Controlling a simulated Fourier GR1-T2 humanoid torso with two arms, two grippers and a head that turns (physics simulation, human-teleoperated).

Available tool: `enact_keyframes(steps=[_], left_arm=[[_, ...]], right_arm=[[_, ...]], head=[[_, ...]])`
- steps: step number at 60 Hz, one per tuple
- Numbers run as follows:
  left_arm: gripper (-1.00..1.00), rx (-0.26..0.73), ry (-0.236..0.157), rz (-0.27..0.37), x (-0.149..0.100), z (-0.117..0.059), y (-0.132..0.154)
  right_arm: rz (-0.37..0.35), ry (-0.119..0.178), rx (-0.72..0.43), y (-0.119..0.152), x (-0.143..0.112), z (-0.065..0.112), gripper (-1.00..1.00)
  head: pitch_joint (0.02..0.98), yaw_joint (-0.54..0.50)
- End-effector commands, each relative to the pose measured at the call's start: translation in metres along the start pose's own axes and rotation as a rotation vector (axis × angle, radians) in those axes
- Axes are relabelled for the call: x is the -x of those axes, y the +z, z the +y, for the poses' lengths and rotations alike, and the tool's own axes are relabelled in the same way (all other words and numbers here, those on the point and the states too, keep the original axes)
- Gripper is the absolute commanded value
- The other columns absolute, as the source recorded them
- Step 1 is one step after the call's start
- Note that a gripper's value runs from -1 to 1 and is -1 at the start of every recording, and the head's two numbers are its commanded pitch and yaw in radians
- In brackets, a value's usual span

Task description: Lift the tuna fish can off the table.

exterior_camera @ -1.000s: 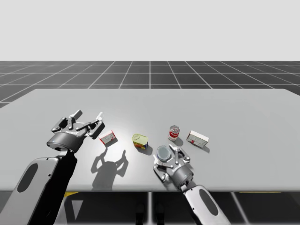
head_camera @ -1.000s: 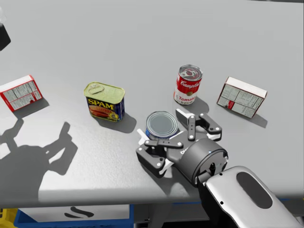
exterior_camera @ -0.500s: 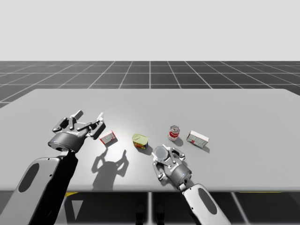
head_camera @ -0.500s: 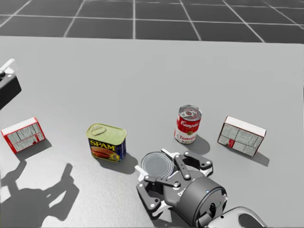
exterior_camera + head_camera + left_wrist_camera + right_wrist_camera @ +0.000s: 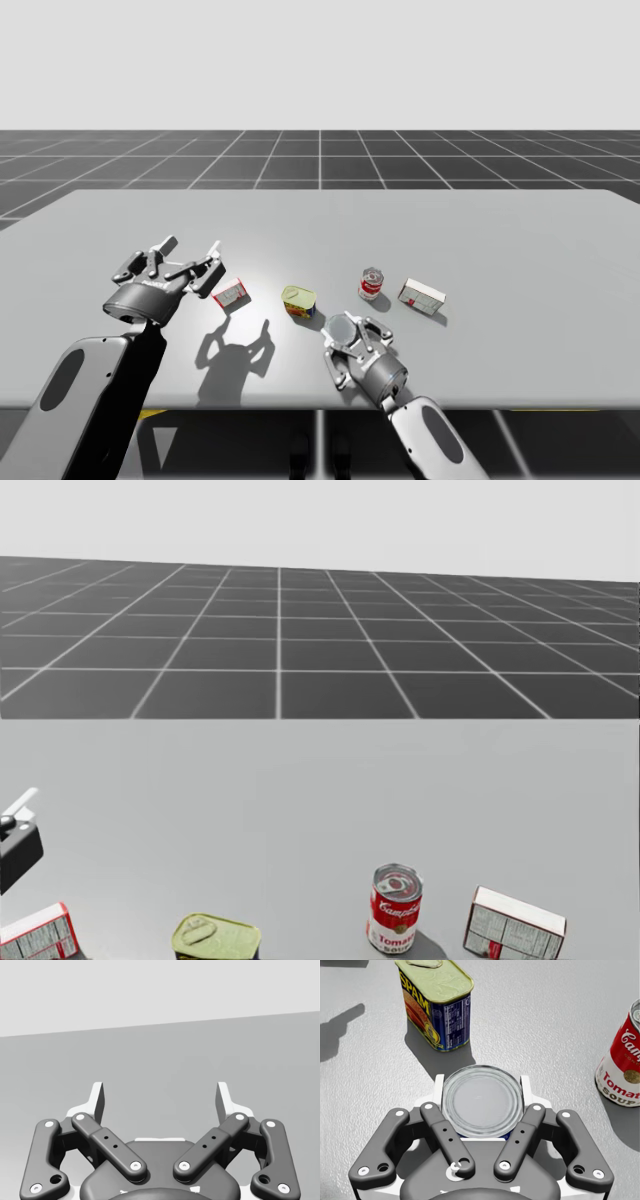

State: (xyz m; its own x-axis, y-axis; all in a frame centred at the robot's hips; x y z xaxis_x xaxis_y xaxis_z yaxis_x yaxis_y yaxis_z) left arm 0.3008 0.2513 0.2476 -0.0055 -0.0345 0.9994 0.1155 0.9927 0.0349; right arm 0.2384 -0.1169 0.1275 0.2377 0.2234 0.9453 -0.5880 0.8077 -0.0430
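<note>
Head raised; right claw (image 5: 482, 1088) clamps tuna can (image 5: 482, 1102)

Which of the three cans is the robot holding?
The flat round can with the silver lid, held by the right gripper. The blue boxy can and the tall red can stand apart.

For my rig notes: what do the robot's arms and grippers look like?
The left gripper and right gripper match: dark grey linkage bars with pale pivot pins, white tips, rounded dark wrist housing. The left forearm is pale grey with a dark oval; the right forearm is pale grey with a dark oval.
</note>
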Motion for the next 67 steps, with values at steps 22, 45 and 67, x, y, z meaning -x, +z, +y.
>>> enact_keyframes(steps=[22,45,67], left_arm=[[-1.00,-0.003,0.005,0.002,-0.001,0.001,0.000],[-1.00,-0.007,0.004,0.003,-0.001,0.003,0.000],[-1.00,-0.008,0.007,0.004,-0.001,0.004,0.000]], right_arm=[[-0.089,0.012,0.154,0.012,-0.025,0.001,1.00],[-0.298,0.112,0.201,0.029,-0.102,0.007,1.00],[-0.503,0.188,0.245,0.057,-0.169,0.012,1.00]], head=[[0.439,-0.09],[0.437,-0.09],[0.447,-0.09]])
